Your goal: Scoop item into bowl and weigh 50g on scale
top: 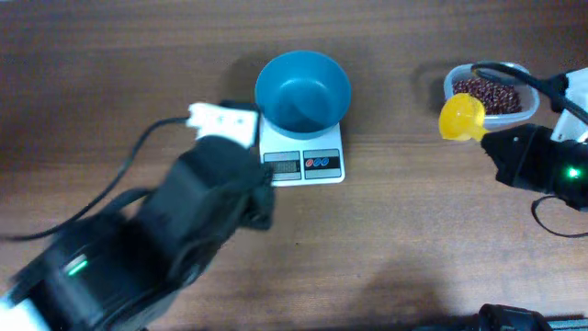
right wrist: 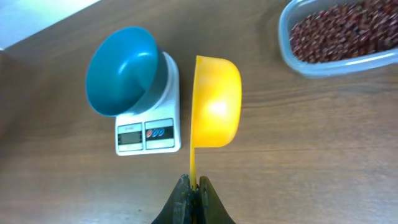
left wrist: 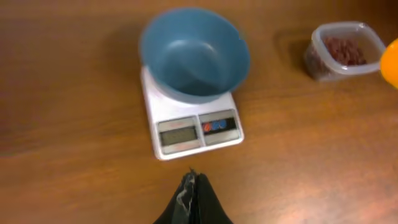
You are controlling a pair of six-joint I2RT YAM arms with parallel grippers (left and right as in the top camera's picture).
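Closest to the overhead lens looms the left arm (top: pixel 156 239), large and blurred, its claw (left wrist: pixel 193 186) apparently closed with the fingers pressed together, though the wrist view is too soft to be sure. Just beyond those fingertips sits the white scale (top: pixel 303 164), its grey display and red and blue buttons along the edge nearest the arm. The teal bowl (top: pixel 302 90) stands on the scale's platform, showing only its blue interior. Well to the right, the right claw (right wrist: pixel 191 186) pinches the thin handle of a yellow scoop (right wrist: pixel 214 102), which hangs tilted on its side above the worktop (top: pixel 413 248), just beside the clear tub (right wrist: pixel 323 65). Reddish-brown beans (right wrist: pixel 345 31) lie heaped in that tub.
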